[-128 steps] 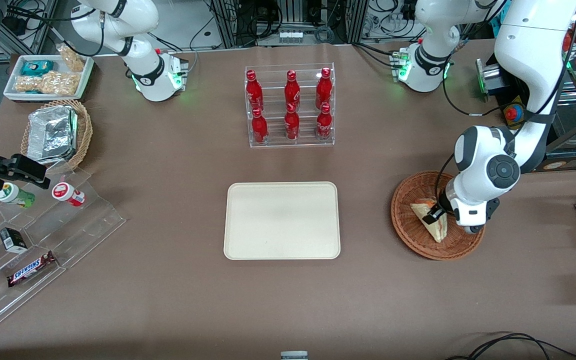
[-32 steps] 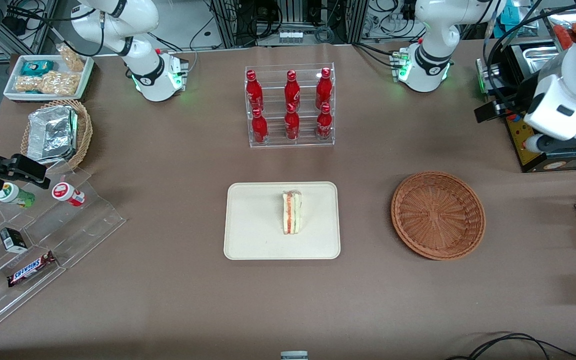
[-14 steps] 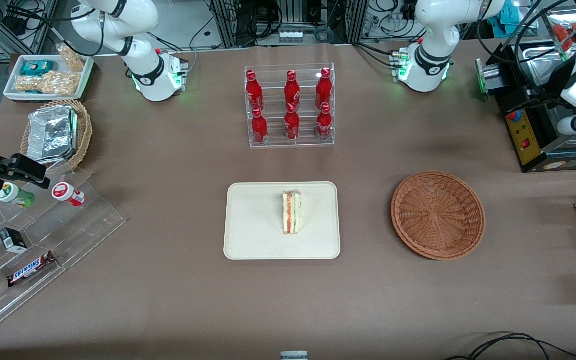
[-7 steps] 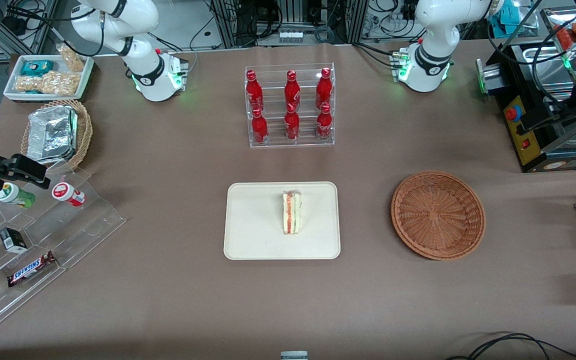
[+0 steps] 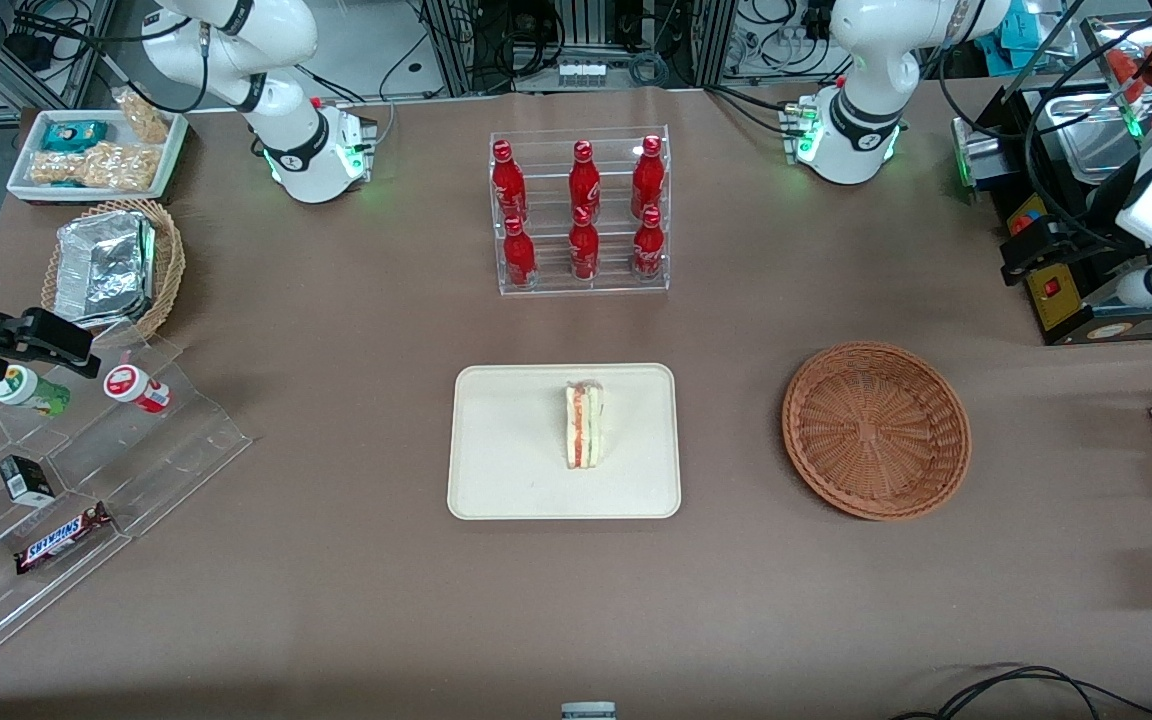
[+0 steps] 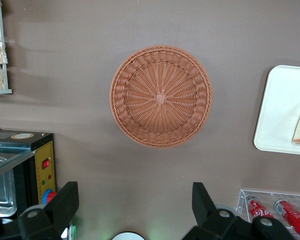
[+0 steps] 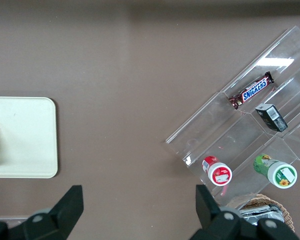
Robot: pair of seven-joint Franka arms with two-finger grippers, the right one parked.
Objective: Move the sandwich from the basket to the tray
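The tool (image 6: 132, 210) hangs high over the working arm's end of the tabletop (image 5: 356, 600), its fingers spread wide with nothing between them, above bare brown cloth just beside the basket (image 5: 876, 430). The basket is empty and open from above. Between basket and tray (image 5: 496, 470) runs a bare strip of tabletop. The sandwich (image 5: 584, 426) stands on edge near the tray's middle; flat tray surface lies free on either side of it. Farther from the front camera, the clear rack of red bottles (image 5: 581, 210) rises well apart from the tray. The tabletop nearest the front camera is open.
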